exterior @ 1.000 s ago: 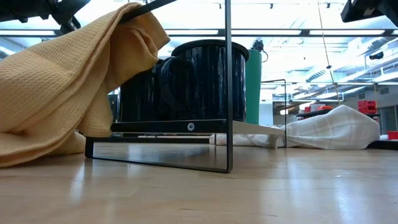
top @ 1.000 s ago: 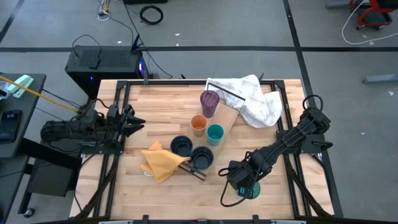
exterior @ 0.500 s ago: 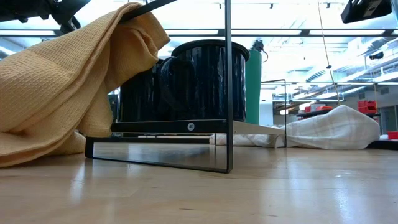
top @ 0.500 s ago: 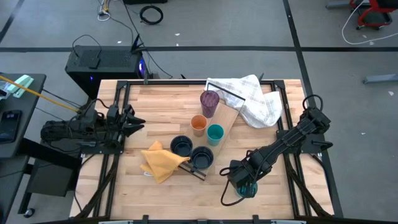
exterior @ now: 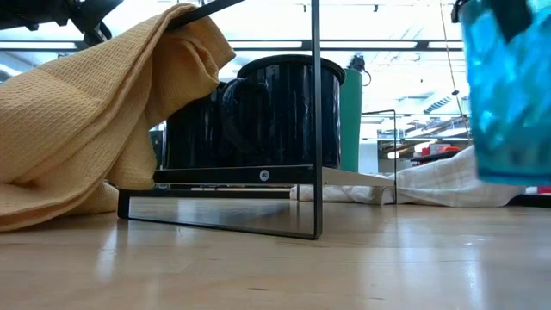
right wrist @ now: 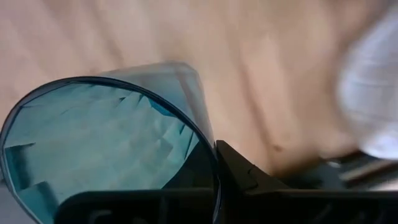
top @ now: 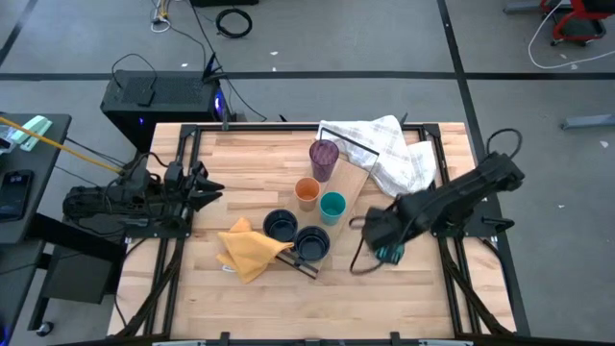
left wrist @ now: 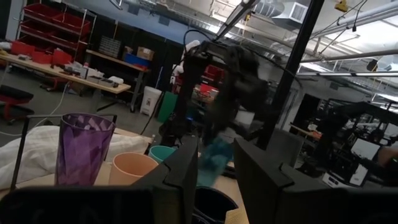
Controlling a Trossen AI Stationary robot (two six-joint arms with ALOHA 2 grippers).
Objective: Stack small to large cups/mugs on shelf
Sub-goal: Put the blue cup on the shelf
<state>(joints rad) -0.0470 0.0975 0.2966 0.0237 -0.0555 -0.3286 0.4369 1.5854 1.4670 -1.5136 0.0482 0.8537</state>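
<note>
You get only a sliver of the teal-blue patterned tumbler from above: the right gripper and its arm cover most of it, so just a teal patch shows at the wrist's near edge. In the low view the tumbler is cut off by the picture's top and right side, its bottom edge hanging clear above the surface. The same view hides only part of the two dark navy mugs behind the yellow cloth and the shelf's thin dark frame. In the left wrist view the right arm and its load are a blur.

The tumbler's long axis looks roughly upright in the low view, mouth toward the gripper; the right wrist view looks straight down into its open rim (the faceted teal inside fills that picture's lower left).

You have the right gripper's fingers clamped on the tumbler's rim: one dark finger lies against the outside of the wall, the other you cannot make out. The tumbler hangs below the wrist, over bare surface just right of the shelf, near the white checked towel.

On the shelf the purple tumbler stands at the far part, with the orange cup and small teal cup side by side nearer you, and the two navy mugs at the near end beside the cloth.

The left gripper waits at the surface's left edge, fingers partly apart on nothing.
</note>
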